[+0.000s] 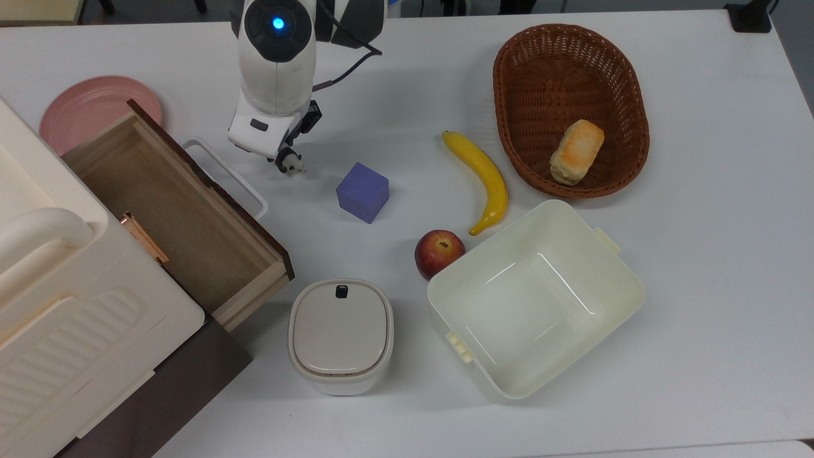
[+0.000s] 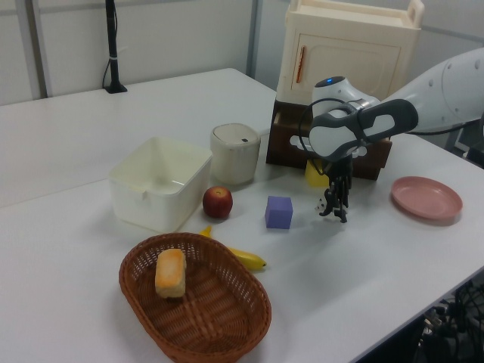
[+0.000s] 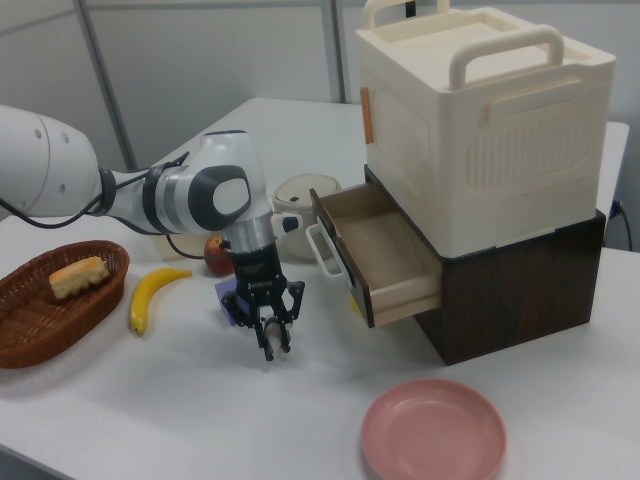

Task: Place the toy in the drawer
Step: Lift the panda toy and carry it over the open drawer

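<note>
Gripper point(image 3: 273, 338) fingers pinch the tiny black-and-white panda toy point(image 1: 292, 165) just above the table — so slight a hold could slip before reaching the open light-wood drawer point(image 1: 184, 216).

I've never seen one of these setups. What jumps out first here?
The white robot arm, its gripper pinching a tiny panda toy just above the table. Beside it, on the top view's left, a wooden drawer stands pulled open. A brown basket holding a bread roll sits at the top view's upper right.
</note>
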`<state>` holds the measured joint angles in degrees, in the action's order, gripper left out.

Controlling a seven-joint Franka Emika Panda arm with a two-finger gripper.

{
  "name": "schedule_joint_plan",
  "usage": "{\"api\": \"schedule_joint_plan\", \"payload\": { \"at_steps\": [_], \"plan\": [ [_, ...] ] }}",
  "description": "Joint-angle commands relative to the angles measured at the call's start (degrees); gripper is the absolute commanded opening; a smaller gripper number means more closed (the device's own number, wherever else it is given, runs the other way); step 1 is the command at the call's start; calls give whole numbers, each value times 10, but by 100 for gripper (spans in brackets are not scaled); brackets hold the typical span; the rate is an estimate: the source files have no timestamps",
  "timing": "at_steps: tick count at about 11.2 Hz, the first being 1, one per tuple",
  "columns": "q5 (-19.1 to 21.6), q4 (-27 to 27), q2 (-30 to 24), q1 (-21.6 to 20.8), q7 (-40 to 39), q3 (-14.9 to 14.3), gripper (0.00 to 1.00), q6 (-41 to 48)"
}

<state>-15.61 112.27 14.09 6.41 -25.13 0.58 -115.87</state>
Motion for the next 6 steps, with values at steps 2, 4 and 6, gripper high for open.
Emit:
{"api": "schedule_joint_plan", "payload": {
  "at_steps": [2,4,6],
  "plan": [
    [21,-11,-50,-5,35,31,4,-8],
    [55,-51,-57,-6,46,42,4,-1],
    [86,-85,-66,-6,52,42,3,2]
  ]
}}
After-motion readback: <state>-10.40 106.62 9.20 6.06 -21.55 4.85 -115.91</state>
